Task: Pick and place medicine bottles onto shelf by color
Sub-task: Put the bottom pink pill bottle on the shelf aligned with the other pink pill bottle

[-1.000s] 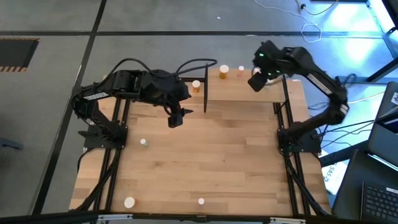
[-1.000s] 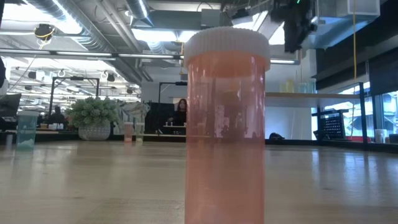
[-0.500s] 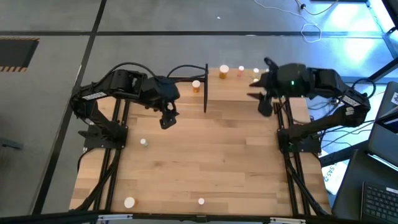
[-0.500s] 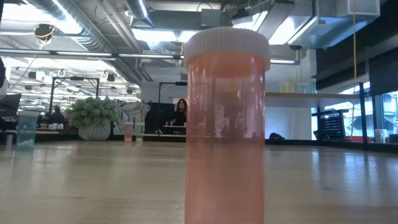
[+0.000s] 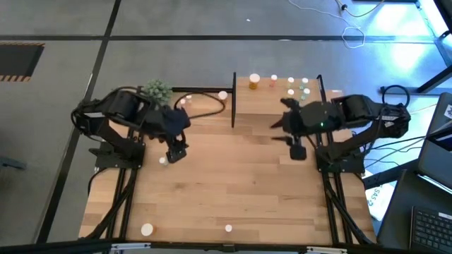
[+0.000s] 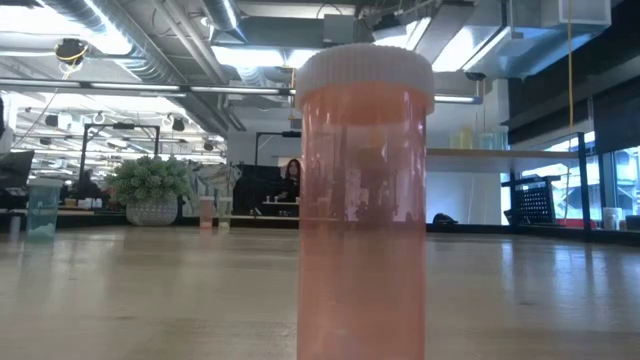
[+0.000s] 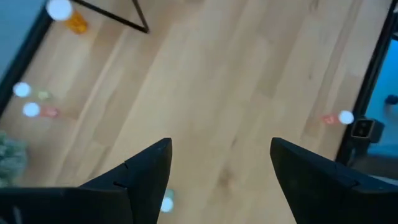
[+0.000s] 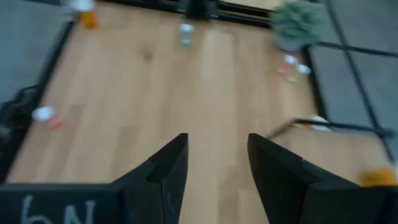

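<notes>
High view, left gripper (image 5: 176, 150): fingers spread, empty, high above table.
Right gripper (image 5: 297, 149): fingers apart, empty, near light-wood black-framed shelf (image 5: 279, 95).

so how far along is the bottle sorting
Partly done. Several medicine bottles already stand on the shelf at the table's far right. Nothing is in hand: the left gripper hovers with open jaws high above the table, and the right gripper is open and empty. Left: a small bottle by the left arm, bottles near the plant, and two at the near edge.
</notes>
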Controlling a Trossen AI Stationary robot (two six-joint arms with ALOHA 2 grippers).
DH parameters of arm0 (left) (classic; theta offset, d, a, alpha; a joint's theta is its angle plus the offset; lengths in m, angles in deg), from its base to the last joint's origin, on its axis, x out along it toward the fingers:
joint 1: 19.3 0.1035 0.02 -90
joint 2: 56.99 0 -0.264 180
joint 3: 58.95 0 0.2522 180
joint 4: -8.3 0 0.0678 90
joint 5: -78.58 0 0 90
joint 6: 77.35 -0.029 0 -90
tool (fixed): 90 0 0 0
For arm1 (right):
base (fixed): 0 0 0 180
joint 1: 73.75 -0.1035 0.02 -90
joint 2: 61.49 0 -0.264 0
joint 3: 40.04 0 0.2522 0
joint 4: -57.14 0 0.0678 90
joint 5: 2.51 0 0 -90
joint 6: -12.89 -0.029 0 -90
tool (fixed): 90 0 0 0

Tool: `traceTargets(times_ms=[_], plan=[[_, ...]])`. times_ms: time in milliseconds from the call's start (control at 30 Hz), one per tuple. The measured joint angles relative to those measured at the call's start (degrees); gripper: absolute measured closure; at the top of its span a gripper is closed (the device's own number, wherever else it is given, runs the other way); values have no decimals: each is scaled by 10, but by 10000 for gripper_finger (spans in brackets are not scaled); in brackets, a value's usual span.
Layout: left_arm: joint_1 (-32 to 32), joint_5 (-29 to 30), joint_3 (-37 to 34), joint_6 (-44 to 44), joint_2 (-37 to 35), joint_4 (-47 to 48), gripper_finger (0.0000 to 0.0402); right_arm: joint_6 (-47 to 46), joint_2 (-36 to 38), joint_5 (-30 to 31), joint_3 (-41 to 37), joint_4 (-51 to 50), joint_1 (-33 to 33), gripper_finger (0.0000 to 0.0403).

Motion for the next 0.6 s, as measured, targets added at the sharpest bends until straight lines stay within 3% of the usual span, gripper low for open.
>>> traceTargets(times_ms=[467,600], plan=[[-132,30,0,78,-1,-1,133,-7,-55,-40,0,77,-90,234],[-171,55,0,90,-5,-1,133,-83,-74,-42,0,76,-102,234]])
